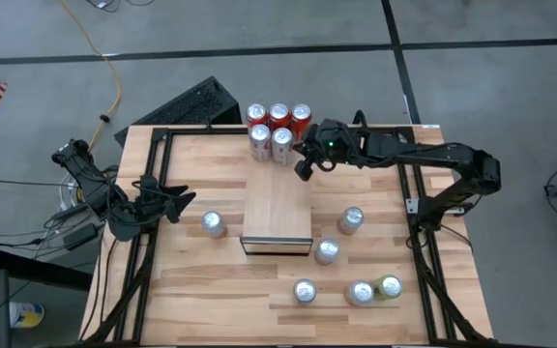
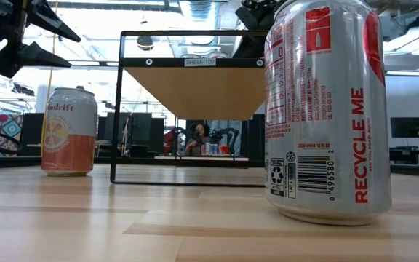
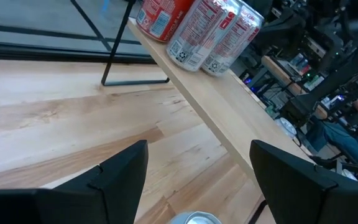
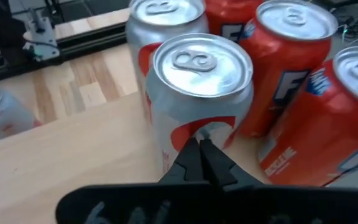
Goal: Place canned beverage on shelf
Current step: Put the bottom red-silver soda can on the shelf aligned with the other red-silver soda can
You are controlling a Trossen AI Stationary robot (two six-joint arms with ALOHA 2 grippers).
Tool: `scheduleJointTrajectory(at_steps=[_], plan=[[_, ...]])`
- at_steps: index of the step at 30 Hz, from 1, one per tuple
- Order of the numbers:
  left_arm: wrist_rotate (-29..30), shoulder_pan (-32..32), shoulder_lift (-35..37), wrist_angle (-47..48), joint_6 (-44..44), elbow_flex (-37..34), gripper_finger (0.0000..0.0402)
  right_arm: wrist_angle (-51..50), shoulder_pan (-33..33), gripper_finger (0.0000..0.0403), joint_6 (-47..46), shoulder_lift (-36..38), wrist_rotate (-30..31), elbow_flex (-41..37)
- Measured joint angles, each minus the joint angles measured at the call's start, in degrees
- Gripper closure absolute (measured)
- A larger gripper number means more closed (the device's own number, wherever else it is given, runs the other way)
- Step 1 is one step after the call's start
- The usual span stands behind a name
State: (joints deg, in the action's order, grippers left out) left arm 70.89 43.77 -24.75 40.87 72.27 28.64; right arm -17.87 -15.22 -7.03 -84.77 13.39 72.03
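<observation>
The shelf (image 1: 277, 208), with a light wood top and a dark front edge, stands mid-table with cans on it; the low view (image 2: 195, 91) shows it from below. Red and silver cans (image 1: 278, 129) stand clustered at the shelf's far end. My right gripper (image 1: 302, 166) is shut, just right of the near silver and red can (image 4: 197, 93). My left gripper (image 1: 180, 201) is open at the table's left, its fingers above and to the left of a silver-topped can (image 1: 213, 224), which also shows in the left wrist view (image 3: 194, 219). My right gripper's shut fingertips (image 4: 199, 155) point at the side of the silver and red can (image 4: 194, 127), below its rim. I cannot tell whether they touch it. The can stands upright on the shelf.
Several more cans stand on the table right of and nearer than the shelf, among them two silver ones (image 1: 351, 219) (image 1: 327, 251) and a green one (image 1: 389, 286). A large silver and red can (image 2: 326, 109) stands close in the low view. Black frame rails (image 1: 419, 208) run along the table's sides.
</observation>
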Motion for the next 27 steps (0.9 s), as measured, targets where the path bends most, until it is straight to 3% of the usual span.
scheduleJointTrajectory(at_steps=[27], plan=[[0.0, 0.0, 0.0, 0.4, 1.3, 0.0, 0.0132, 3.3, -0.7, 0.0403, 0.0, -1.7, 0.0, 0.0]])
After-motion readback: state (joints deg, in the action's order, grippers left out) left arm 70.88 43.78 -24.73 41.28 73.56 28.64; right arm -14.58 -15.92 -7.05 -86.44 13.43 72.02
